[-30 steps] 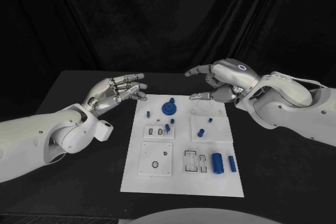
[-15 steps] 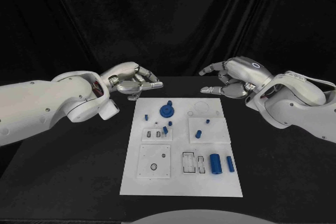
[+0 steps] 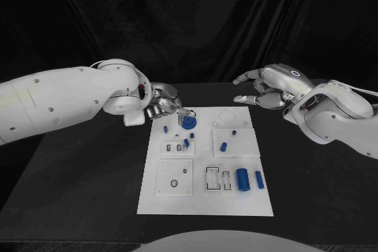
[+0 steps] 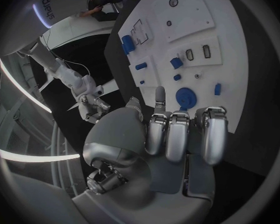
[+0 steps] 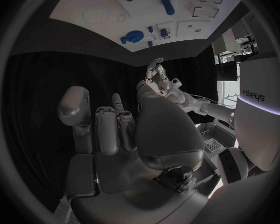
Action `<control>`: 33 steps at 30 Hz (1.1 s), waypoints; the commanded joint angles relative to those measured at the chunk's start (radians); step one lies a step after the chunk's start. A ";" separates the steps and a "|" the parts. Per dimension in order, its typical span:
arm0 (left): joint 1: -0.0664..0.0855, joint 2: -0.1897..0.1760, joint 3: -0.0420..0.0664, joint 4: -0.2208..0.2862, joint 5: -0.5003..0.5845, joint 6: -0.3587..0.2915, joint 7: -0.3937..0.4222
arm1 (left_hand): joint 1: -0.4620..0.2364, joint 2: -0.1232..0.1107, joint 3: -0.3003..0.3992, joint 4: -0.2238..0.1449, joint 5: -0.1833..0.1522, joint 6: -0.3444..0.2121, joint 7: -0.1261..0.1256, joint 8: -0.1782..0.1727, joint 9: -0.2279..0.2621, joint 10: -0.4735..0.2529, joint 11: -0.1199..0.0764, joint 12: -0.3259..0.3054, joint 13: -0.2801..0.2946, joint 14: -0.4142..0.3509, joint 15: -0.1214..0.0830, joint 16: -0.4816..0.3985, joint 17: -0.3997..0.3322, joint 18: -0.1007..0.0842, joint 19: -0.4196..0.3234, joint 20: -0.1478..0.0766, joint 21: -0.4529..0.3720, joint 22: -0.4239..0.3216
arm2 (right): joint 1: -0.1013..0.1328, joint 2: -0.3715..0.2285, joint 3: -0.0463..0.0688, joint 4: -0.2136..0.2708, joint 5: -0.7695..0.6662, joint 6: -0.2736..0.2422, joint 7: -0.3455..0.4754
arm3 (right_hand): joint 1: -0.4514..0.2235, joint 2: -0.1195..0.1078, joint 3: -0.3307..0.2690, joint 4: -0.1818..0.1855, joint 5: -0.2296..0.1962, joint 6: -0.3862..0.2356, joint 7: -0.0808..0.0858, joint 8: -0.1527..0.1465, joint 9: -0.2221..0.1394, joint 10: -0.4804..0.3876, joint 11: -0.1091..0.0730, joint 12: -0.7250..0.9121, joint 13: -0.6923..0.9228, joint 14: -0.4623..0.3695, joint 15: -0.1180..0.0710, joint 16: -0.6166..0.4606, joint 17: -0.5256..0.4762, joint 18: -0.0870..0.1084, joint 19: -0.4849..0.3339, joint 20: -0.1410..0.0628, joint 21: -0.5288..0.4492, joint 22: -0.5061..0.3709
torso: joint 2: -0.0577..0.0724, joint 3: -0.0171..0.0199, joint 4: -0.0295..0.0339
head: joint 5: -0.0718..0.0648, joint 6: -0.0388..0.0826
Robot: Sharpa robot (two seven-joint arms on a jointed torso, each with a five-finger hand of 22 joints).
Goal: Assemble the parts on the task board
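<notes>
The left robot hand [image 4: 171, 134] hangs with fingers curled over the white board's [image 4: 230, 59] edge, just beside a round blue part [image 4: 185, 95].

The black table [image 3: 87, 175] carries the white task board [image 3: 203, 203] (lying flat, seemingly centred).

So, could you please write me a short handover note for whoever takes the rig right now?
Left hand: holds nothing, fingers curled, over the far left corner of the task board, close to the round blue gear-like part.
Right hand: empty, fingers apart, above the table beyond the board's far right corner.
Parts: small blue pieces sit around mid-board; two blue cylinders lie near the right edge.
Done: cannot tell which parts are seated.
Left: the loose parts need assembling; neither hand holds one.
</notes>
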 commanded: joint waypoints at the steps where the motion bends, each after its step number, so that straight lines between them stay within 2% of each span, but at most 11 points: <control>1: 0.003 0.029 0.001 -0.016 -0.015 0.118 -0.167 | -0.001 0.006 0.011 -0.007 0.004 -0.002 -0.005 0.007 0.023 0.104 -0.008 0.003 0.263 0.105 -0.008 0.003 0.263 -0.008 -0.010 0.000 -0.007 0.106 | -0.009 0.001 0.000 -0.006 0.002 0.024 -0.024 | 0.004 0.009 0.000 -0.006 0.007 0.006 0.003 -0.002 -0.002 0.042 0.007 -0.005 0.203 0.064 0.007 -0.006 0.126 0.018 -0.006 0.004 -0.008 0.125 | -0.003 0.0116 -0.0123 | 0.008 -0.007; 3: 0.003 0.052 0.001 -0.028 -0.015 0.129 -0.187 | 0.004 0.009 0.020 -0.012 0.006 -0.006 -0.006 -0.003 0.030 0.104 -0.010 0.003 0.263 0.105 -0.010 0.003 0.263 -0.007 -0.010 -0.002 -0.008 0.105 | -0.015 0.005 0.000 -0.011 0.002 0.028 -0.024 | 0.004 0.009 0.000 -0.006 0.007 0.006 0.003 -0.002 -0.002 0.042 0.007 -0.005 0.203 0.064 0.007 -0.006 0.126 0.018 -0.006 0.004 -0.008 0.125 | -0.001 0.0148 -0.0145 | 0.015 -0.009; 8: 0.001 0.085 0.001 -0.051 -0.015 0.135 -0.211 | 0.005 0.011 0.033 -0.019 0.006 -0.009 -0.002 -0.048 0.030 0.104 -0.009 0.003 0.263 0.105 -0.011 0.003 0.263 -0.008 -0.006 -0.005 -0.009 0.108 | -0.025 0.012 0.000 -0.020 0.002 0.035 -0.022 | 0.003 0.011 -0.001 -0.006 0.009 0.006 0.003 -0.003 -0.003 0.041 0.007 -0.007 0.202 0.064 0.007 -0.006 0.126 0.019 -0.006 0.004 -0.010 0.125 | -0.002 0.0146 -0.0139 | 0.013 -0.015; 9: -0.001 0.090 0.001 -0.056 -0.015 0.137 -0.215 | 0.007 0.011 0.039 -0.023 0.010 -0.005 -0.001 -0.067 0.028 0.104 -0.008 0.003 0.263 0.105 -0.011 0.003 0.263 -0.008 -0.007 -0.005 -0.010 0.107 | -0.027 0.013 0.000 -0.021 0.002 0.037 -0.022 | 0.003 0.011 -0.001 -0.006 0.010 0.006 0.003 -0.003 -0.003 0.041 0.007 -0.007 0.202 0.064 0.007 -0.006 0.126 0.018 -0.006 0.004 -0.009 0.125 | -0.001 0.0149 -0.0161 | 0.013 -0.016; 11: -0.002 0.095 0.001 -0.061 -0.015 0.140 -0.220 | 0.009 0.011 0.044 -0.027 0.015 -0.001 0.000 -0.079 0.028 0.104 -0.008 0.003 0.263 0.105 -0.010 0.003 0.263 -0.007 -0.008 -0.004 -0.011 0.106 | -0.028 0.014 0.000 -0.022 0.002 0.040 -0.023 | 0.003 0.011 -0.001 -0.006 0.010 0.006 0.003 -0.003 -0.003 0.041 0.007 -0.007 0.202 0.064 0.007 -0.006 0.126 0.018 -0.006 0.004 -0.009 0.125 | -0.001 0.0153 -0.0202 | 0.016 -0.018; 14: -0.008 0.101 0.001 -0.070 -0.015 0.146 -0.228 | 0.013 0.011 0.055 -0.036 0.026 0.013 -0.001 -0.097 0.031 0.104 -0.008 0.003 0.263 0.105 -0.010 0.003 0.263 -0.007 -0.010 -0.004 -0.013 0.104 | -0.032 0.016 0.000 -0.025 0.002 0.044 -0.023 | 0.003 0.011 -0.001 -0.006 0.010 0.006 0.003 -0.003 -0.003 0.041 0.007 -0.007 0.202 0.064 0.007 -0.006 0.126 0.018 -0.006 0.004 -0.009 0.125 | -0.002 0.0170 -0.0208 | 0.018 -0.022; 18: -0.015 0.103 0.001 -0.074 -0.015 0.149 -0.232 | 0.015 0.011 0.061 -0.041 0.029 0.022 -0.003 -0.102 0.035 0.104 -0.009 0.003 0.263 0.105 -0.011 0.003 0.263 -0.006 -0.012 -0.004 -0.015 0.101 | -0.037 0.017 0.000 -0.026 0.002 0.045 -0.023 | 0.003 0.012 -0.001 -0.005 0.011 0.006 0.002 -0.003 -0.003 0.039 0.007 -0.008 0.200 0.064 0.007 -0.007 0.125 0.019 -0.007 0.004 -0.012 0.124 | -0.002 0.0171 -0.0191 | 0.018 -0.025; 22: -0.022 0.104 0.000 -0.075 -0.015 0.147 -0.231 | 0.016 0.012 0.064 -0.043 0.030 0.023 -0.003 -0.107 0.037 0.104 -0.009 0.003 0.263 0.105 -0.011 0.003 0.263 -0.005 -0.016 -0.005 -0.018 0.098 | -0.042 0.018 0.000 -0.028 0.002 0.043 -0.021 | 0.002 0.013 -0.001 -0.005 0.012 0.006 0.002 -0.004 -0.003 0.038 0.007 -0.009 0.199 0.064 0.007 -0.007 0.125 0.019 -0.007 0.004 -0.012 0.124 | -0.002 0.0148 -0.0208 | 0.023 -0.025; 25: -0.028 0.106 0.000 -0.078 -0.015 0.142 -0.229 | 0.018 0.012 0.071 -0.048 0.031 0.022 -0.003 -0.118 0.039 0.104 -0.009 0.003 0.263 0.105 -0.011 0.003 0.263 -0.004 -0.017 -0.005 -0.019 0.096 | -0.045 0.019 0.000 -0.029 0.002 0.041 -0.019 | 0.002 0.013 -0.001 -0.005 0.012 0.006 0.002 -0.004 -0.003 0.038 0.007 -0.009 0.199 0.064 0.007 -0.007 0.125 0.019 -0.007 0.004 -0.012 0.124 | -0.005 0.0159 -0.0174 | 0.021 -0.030; 27: -0.031 0.107 0.000 -0.079 -0.015 0.141 -0.228 | 0.019 0.013 0.073 -0.050 0.032 0.024 -0.003 -0.120 0.040 0.104 -0.009 0.003 0.263 0.105 -0.012 0.003 0.263 -0.005 -0.017 -0.005 -0.019 0.097 | -0.046 0.020 0.000 -0.030 0.002 0.041 -0.019 | 0.002 0.013 -0.001 -0.005 0.012 0.006 0.002 -0.004 -0.003 0.038 0.007 -0.009 0.199 0.064 0.007 -0.007 0.125 0.019 -0.007 0.004 -0.012 0.124 | -0.006 0.0165 -0.0175 | 0.021 -0.032; 33: -0.048 0.106 0.000 -0.085 -0.015 0.136 -0.229 | 0.018 0.017 0.079 -0.051 0.033 0.031 -0.004 -0.126 0.043 0.104 -0.010 0.003 0.263 0.105 -0.012 0.003 0.263 -0.004 -0.017 -0.005 -0.020 0.097 | -0.048 0.020 0.000 -0.030 0.002 0.045 -0.019 | 0.001 0.014 -0.002 -0.004 0.013 0.007 0.002 -0.004 -0.004 0.036 0.007 -0.011 0.198 0.064 0.007 -0.006 0.126 0.019 -0.006 0.004 -0.012 0.124 | -0.007 0.0137 -0.0156 | 0.020 -0.036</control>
